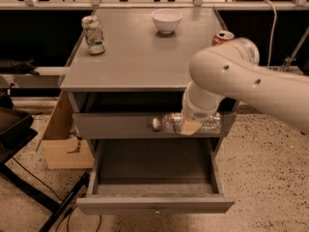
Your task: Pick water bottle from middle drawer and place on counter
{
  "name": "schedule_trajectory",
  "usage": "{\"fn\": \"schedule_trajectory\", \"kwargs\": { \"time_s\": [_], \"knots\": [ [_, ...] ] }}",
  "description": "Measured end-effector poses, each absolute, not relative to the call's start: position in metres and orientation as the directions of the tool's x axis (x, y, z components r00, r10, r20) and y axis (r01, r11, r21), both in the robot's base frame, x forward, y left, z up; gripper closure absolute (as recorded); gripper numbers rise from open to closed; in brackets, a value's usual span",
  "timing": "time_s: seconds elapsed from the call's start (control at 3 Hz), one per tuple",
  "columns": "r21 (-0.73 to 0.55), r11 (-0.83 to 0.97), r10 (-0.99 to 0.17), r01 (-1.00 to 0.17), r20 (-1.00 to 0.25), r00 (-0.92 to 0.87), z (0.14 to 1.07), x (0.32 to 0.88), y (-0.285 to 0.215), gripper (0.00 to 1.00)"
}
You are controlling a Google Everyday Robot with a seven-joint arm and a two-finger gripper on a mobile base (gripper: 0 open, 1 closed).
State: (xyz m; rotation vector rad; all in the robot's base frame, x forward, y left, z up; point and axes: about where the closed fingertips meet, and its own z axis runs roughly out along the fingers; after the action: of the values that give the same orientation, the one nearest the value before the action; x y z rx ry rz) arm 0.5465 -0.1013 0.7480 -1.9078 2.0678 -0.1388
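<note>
At the far left of the bench [135, 66] stands a white-green can [93, 34], with a white bowl [166, 20] further right along the far edge. Below, the middle drawer [154, 204] stands pulled out toward the near side. The water bottle [169, 123] is out of it. It hangs lying sideways, cap to the left, in front of the closed drawer front above and just under the bench's near edge. The gripper [189, 125] sits at the bottle's middle, its jaws clamped across the body, one tan pad showing on the near side. The bulky white arm [227, 71] bends over the bench's near right corner and hides most of a red soda can [223, 35] just behind it.

The risks, as I judge them:
- The bottle is thin, crinkly plastic, so it could buckle and twist or slip in the jaws.
- On the way up, the cap end could catch under the bench's lip.
- The elbow may knock the red can as it swings.
- Set down on its side, the bottle could roll toward an edge.
</note>
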Motion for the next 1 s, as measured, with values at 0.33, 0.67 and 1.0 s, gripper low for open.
{"fn": "schedule_trajectory", "kwargs": {
  "time_s": [0.33, 0.67, 1.0],
  "knots": [
    [-0.347, 0.091, -0.994, -0.933, -0.084, -0.066, 0.830, 0.557, -0.088, 1.00],
    [-0.373, 0.092, -0.996, -0.923, -0.045, -0.081, 0.888, 0.554, -0.087, 1.00],
    [-0.386, 0.107, -0.992, -0.916, -0.101, -0.074, 0.920, 0.566, -0.090, 1.00]
  ]
}}
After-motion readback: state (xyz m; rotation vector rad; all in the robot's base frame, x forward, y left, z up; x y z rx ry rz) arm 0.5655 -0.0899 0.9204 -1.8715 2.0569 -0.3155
